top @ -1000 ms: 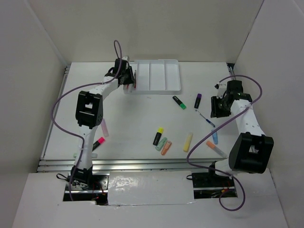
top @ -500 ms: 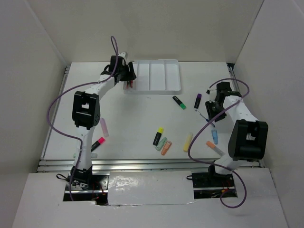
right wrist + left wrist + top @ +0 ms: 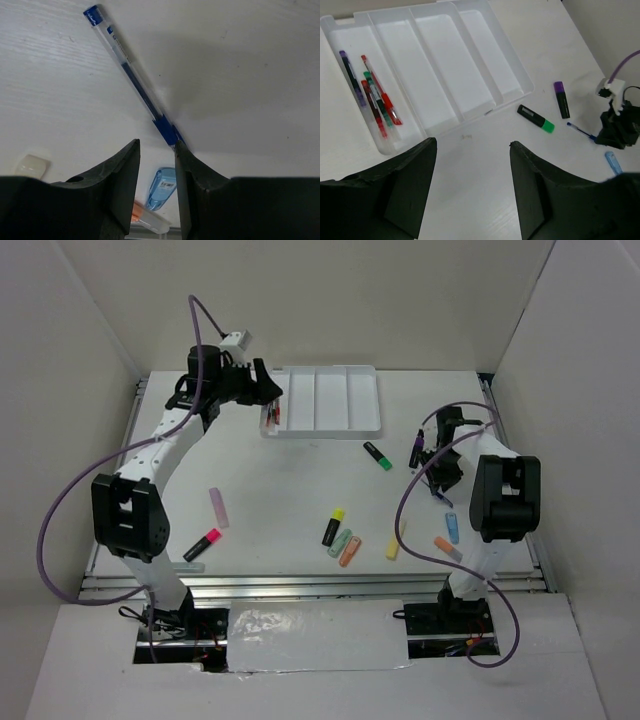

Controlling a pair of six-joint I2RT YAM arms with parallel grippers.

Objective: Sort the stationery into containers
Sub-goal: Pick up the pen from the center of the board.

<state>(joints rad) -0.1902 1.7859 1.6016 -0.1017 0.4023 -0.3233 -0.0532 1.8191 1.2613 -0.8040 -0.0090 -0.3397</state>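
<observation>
The white four-compartment tray [image 3: 330,400] [image 3: 470,75] stands at the back. Several thin pens [image 3: 372,97] [image 3: 272,416] lie in its left compartment. My left gripper [image 3: 262,388] [image 3: 472,145] hangs open and empty above the table, by the tray's left end. My right gripper [image 3: 436,466] [image 3: 156,145] is low over a blue pen [image 3: 132,80] [image 3: 441,491], jaws a little apart with nothing between them. The pen's near end lies at the tip of the right finger [image 3: 180,150]. Other stationery lies loose on the table.
A green-capped highlighter [image 3: 377,455] [image 3: 535,118] and a purple-capped one [image 3: 416,450] [image 3: 562,99] lie before the tray. Near the table's front edge lie a yellow-capped highlighter [image 3: 333,527] and green [image 3: 340,543], orange [image 3: 350,552], yellow [image 3: 395,540] and blue markers [image 3: 452,528] [image 3: 162,187]. A pink marker [image 3: 218,507] lies left.
My left gripper has opened and risen away from the tray's left compartment, its arm swinging up and left. My right gripper has moved left and down over the blue pen.
</observation>
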